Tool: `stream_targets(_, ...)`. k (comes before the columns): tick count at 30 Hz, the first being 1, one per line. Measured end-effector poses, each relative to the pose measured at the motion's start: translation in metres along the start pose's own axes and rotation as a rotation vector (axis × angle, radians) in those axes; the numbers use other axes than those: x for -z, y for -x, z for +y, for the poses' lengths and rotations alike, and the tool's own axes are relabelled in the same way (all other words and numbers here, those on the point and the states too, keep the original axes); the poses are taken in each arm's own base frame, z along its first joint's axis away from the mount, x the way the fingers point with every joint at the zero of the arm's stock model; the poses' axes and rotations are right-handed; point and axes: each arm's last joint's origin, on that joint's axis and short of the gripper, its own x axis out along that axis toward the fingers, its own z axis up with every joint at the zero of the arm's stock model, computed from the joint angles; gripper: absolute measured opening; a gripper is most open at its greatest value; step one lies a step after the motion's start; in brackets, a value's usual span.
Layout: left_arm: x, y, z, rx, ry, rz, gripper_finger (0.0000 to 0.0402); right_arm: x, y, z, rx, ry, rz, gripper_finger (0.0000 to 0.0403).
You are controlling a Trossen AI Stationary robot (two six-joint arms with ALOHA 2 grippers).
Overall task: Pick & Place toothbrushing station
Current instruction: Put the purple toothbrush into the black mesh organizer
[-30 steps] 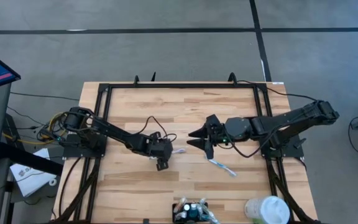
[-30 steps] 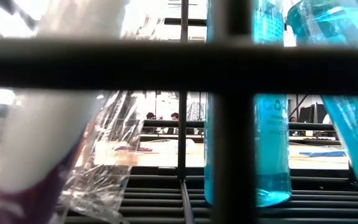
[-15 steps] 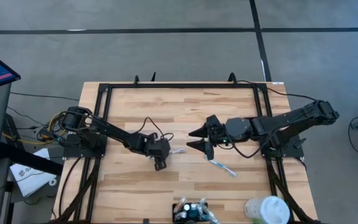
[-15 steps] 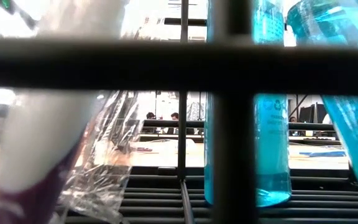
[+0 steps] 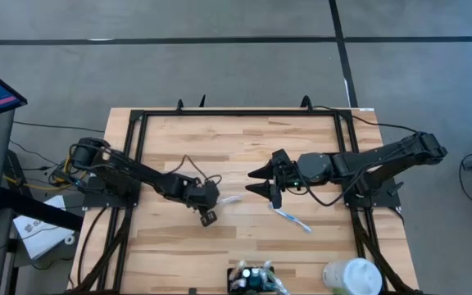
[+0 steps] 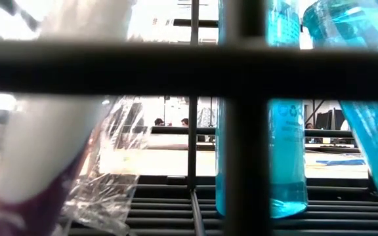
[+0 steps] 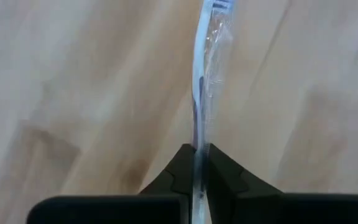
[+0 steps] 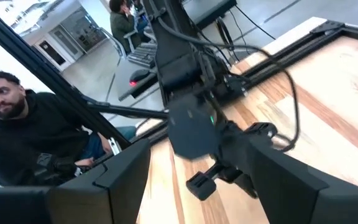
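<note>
Starting at the left, we see the left claw [image 5: 217, 201] low over the middle of the wooden surface [image 5: 244, 139], clenched on the end of a wrapped toothbrush [image 7: 202, 93] whose white handle lies flat on the wood and reaches toward the centre. Further right, the right claw [image 5: 256, 182] hovers with its fingers spread wide and nothing between them, near a second toothbrush [image 5: 292, 220] lying just in front of it. The toothbrushing station [image 5: 253, 278] sits at the surface's front edge, with a white cup [image 5: 351, 277] to its right.
</note>
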Motion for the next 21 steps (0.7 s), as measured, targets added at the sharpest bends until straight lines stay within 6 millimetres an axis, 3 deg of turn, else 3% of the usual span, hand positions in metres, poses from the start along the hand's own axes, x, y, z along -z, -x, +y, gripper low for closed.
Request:
stream_targets(8,-0.019,0.063,-0.001,0.05,0.109,-0.297,0.0008,-0.008,0.002,0.005,-0.016,-0.006,-0.022,0.0255)
stream_targets(21,-0.029,0.153,-0.004,0.231,0.244,-0.75,0.0008,-0.007,0.001,0.007,-0.023,-0.074,-0.024,0.0255)
